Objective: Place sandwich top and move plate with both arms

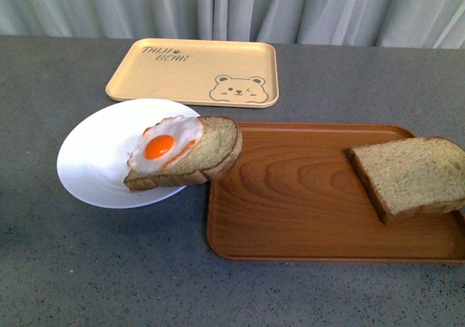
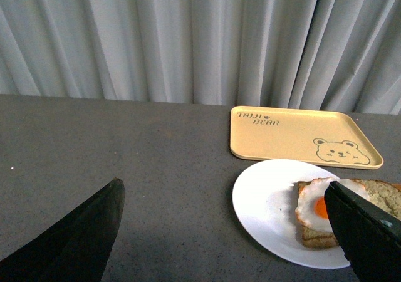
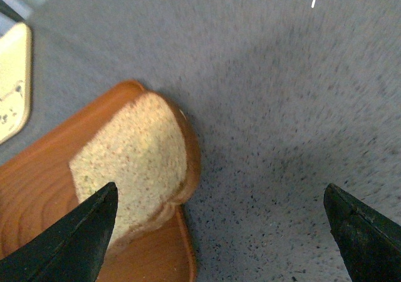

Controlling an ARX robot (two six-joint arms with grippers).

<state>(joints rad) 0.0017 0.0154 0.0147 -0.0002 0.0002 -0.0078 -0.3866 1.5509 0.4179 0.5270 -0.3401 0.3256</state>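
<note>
Bread-fetching is the step in hand, by my reading, and it has not yet reached a grip. The sandwich top (image 1: 410, 176) lies bare at the 3 o'clock end of the wooden tray (image 1: 290, 218), its outer crust resting across the tray's rim toward the grey surface (image 1: 73, 269).

The right end effector (image 3: 220, 188) hovers above it with its jaws spread wide and nothing between them. One finger hangs over the slice and the other over bare surface, so it is off-centre to the bread.

At the tray's 9 o'clock side sits the plate (image 1: 94, 160). It carries the egg-topped slice (image 1: 189, 156), which overhangs the plate's rim onto the tray's edge. A yellow bear tray (image 1: 192, 73) lies apart at the plate's 12 o'clock.

The left end effector (image 2: 224, 188) is likewise spread and empty, held above the surface near the plate.

The next move calls for the right arm to shift until both fingers straddle the slice, then descend and pinch it by the crust. It would then carry the slice toward 9 o'clock and set it squarely on the egg. Because the lower slice already hangs off the plate, a skewed placement could tip the stack before both arms take the plate.
</note>
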